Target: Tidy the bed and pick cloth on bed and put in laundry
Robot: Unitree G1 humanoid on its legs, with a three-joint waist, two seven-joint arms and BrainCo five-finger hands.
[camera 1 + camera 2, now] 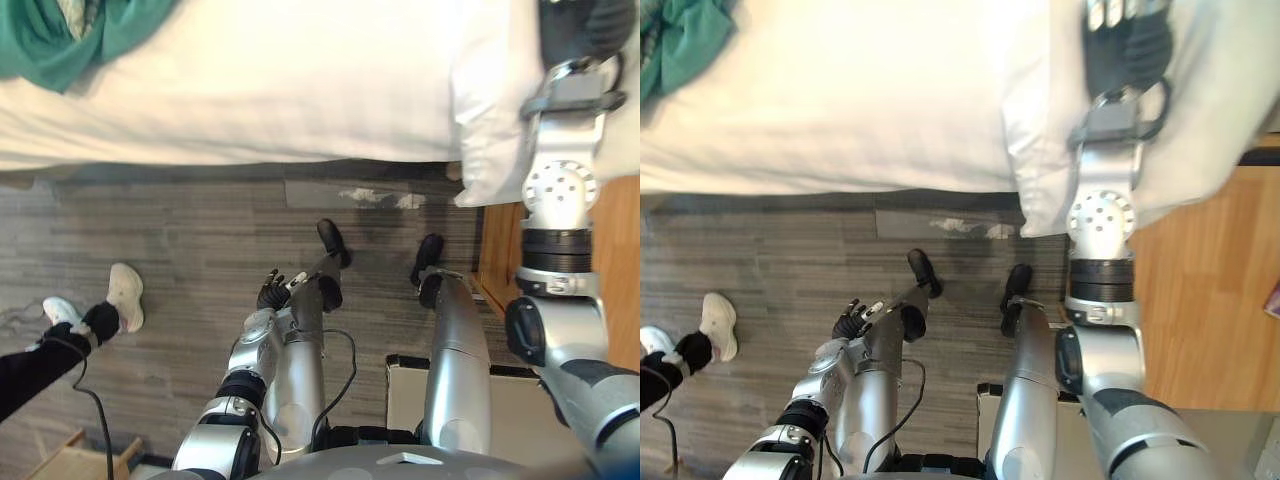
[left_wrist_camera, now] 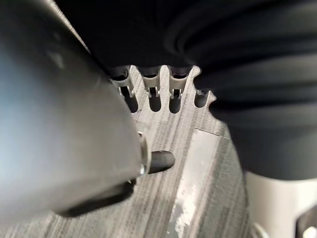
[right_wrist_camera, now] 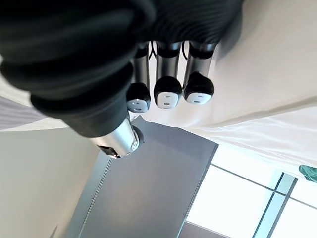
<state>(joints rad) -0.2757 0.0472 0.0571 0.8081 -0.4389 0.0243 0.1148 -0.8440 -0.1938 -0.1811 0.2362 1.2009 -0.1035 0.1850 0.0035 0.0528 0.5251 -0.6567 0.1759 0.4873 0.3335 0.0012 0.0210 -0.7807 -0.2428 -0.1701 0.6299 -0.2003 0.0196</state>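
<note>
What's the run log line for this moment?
left hand: open, low over floor | right hand: closed, raised by pillow | green cloth: on bed, not picked up

This is a bedroom. A bed [image 1: 250, 90] under a white sheet spreads away from the fingers [image 1: 1106, 12] of the right hand [image 1: 1127, 45], which sit over a white pillow [image 1: 1040, 120] at its edge. Well apart from those fingers, a green cloth [image 1: 685, 45] lies crumpled on the sheet. Below them runs a grey plank floor [image 1: 790, 240]. The orange-brown wooden piece [image 1: 1210, 290] near the pillow may be a nightstand.
</note>
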